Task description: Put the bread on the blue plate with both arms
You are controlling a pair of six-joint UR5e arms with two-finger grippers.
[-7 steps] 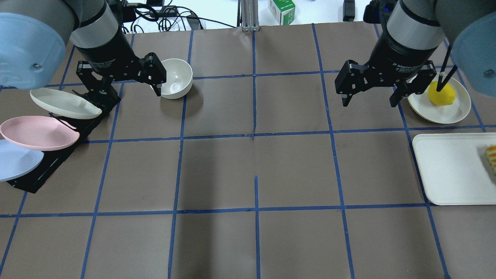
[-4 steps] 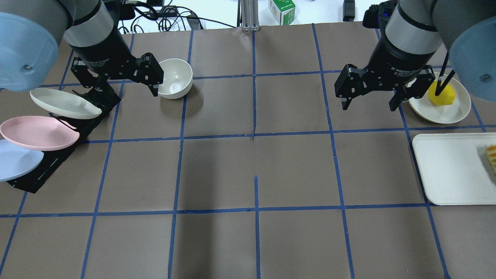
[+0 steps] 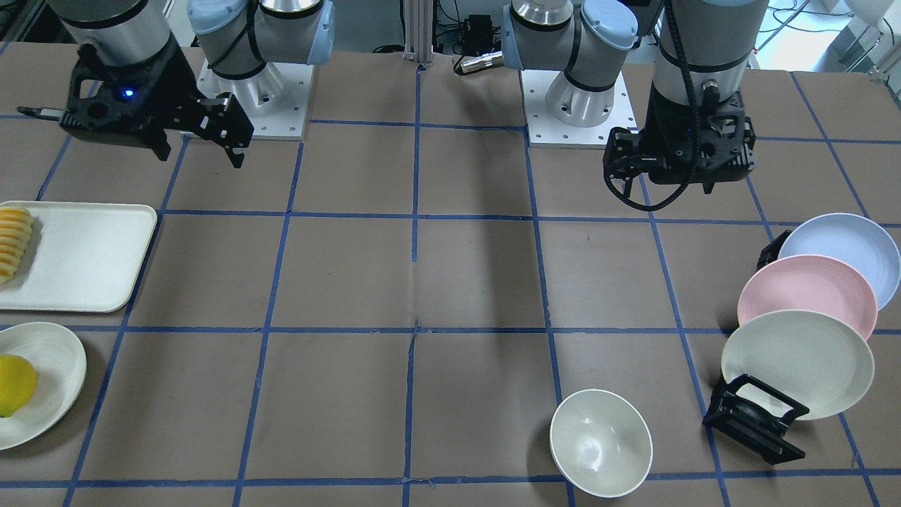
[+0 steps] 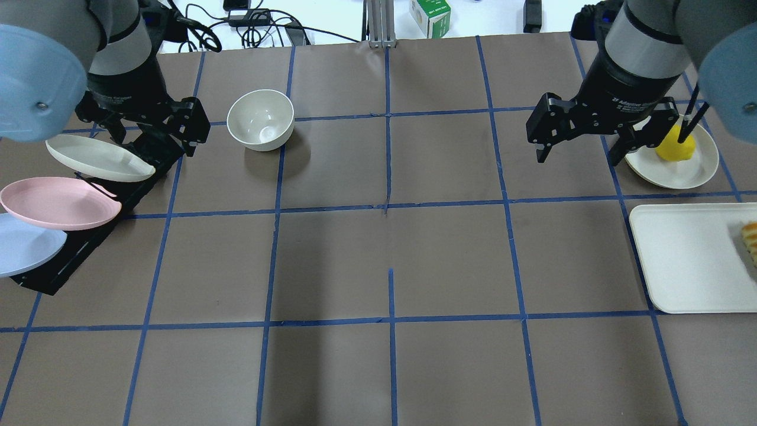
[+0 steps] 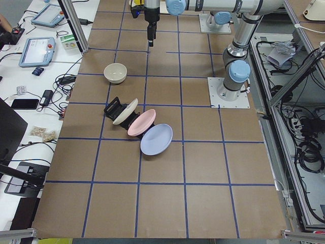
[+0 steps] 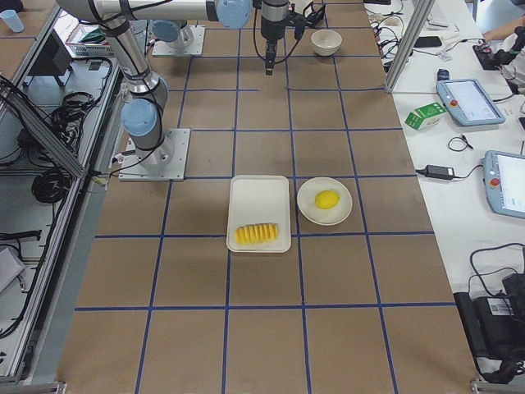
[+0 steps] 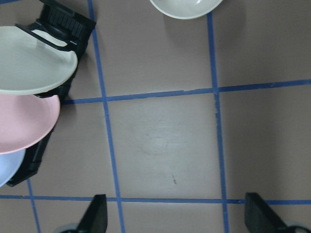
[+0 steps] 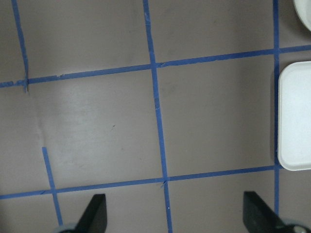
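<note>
Brown table [image 8: 97, 111] is seen from above, w/ blue tape lines [image 8: 155, 107] laid in a grid. Two black fingertips [image 8: 96, 212] of the right gripper [image 8: 177, 216] are seen at btm edge, spread wide, table & tape btwn them. A white tray [image 8: 295, 116], rounded corners, is cut off by right edge. A pale plate [image 8: 303, 6] rim is caught at top-right corner, apart from tray.

Brown paper-covered table [image 4: 390, 367] with a blue tape grid. Glossy white round bowl [image 4: 261, 120], upright, near the far left. Black plastic dish rack [image 4: 83, 245] holds a matte pink round plate [image 4: 56, 203] and a cream-white round plate [image 4: 97, 158], both tilted and overlapping. White rectangular tray [image 4: 686, 254] at right. Just beyond it, a round off-white plate [image 4: 674, 176] carries a yellow lemon-like fruit [image 6: 327, 199]. Green-and-white carton [image 4: 430, 16] past the table's far edge.
</note>
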